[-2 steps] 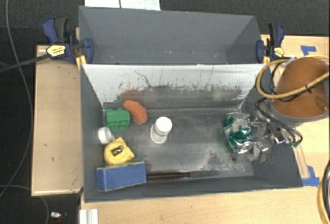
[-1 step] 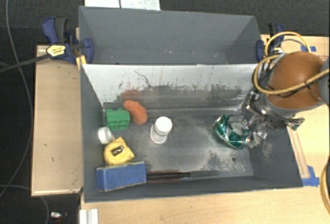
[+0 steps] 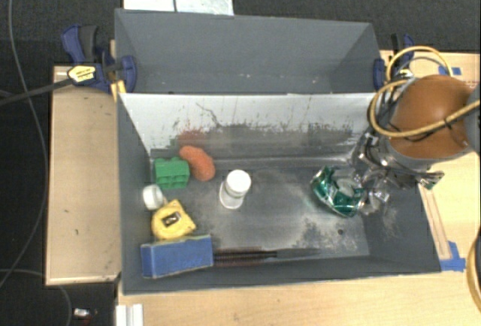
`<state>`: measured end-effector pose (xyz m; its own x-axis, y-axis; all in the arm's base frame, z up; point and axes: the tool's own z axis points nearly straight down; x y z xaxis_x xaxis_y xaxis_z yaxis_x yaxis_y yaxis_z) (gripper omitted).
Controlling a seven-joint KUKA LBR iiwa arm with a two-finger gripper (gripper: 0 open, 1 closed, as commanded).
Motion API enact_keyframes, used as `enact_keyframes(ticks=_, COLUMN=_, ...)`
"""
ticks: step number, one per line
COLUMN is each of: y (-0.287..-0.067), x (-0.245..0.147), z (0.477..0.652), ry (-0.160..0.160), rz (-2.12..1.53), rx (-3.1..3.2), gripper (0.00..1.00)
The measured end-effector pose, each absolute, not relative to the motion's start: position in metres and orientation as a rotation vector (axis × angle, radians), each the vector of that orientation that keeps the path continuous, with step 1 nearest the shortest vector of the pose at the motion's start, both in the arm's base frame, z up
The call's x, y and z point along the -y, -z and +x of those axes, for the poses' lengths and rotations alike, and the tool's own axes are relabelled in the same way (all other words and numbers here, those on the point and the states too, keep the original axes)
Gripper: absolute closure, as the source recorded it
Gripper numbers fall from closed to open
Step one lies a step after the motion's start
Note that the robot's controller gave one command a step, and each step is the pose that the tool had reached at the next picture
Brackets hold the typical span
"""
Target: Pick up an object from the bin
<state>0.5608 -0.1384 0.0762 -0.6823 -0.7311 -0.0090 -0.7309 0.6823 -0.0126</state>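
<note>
My gripper [image 3: 363, 193] is low at the right side of the bin, its metal fingers down beside and over a crumpled green and white wrapper-like thing [image 3: 331, 191]. The fingers touch or overlap the green thing's right edge; whether it sits between them I cannot tell. A white bottle [image 3: 234, 188] stands near the bin's middle, well left of the gripper.
On the left lie an orange oval thing [image 3: 198, 162], a green block [image 3: 171, 172], a small white cap [image 3: 152, 197], a yellow tape measure [image 3: 173, 221] and a blue sponge [image 3: 177, 256]. A dark thin rod [image 3: 255, 258] lies along the front wall. The orange-domed wrist hangs over the right wall.
</note>
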Motion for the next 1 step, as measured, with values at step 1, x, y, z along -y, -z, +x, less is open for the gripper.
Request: enact_keyframes(ticks=1, y=-0.1347, x=0.1323, z=0.5485, ry=0.005, rz=-1.273, rx=-2.86, gripper=1.0)
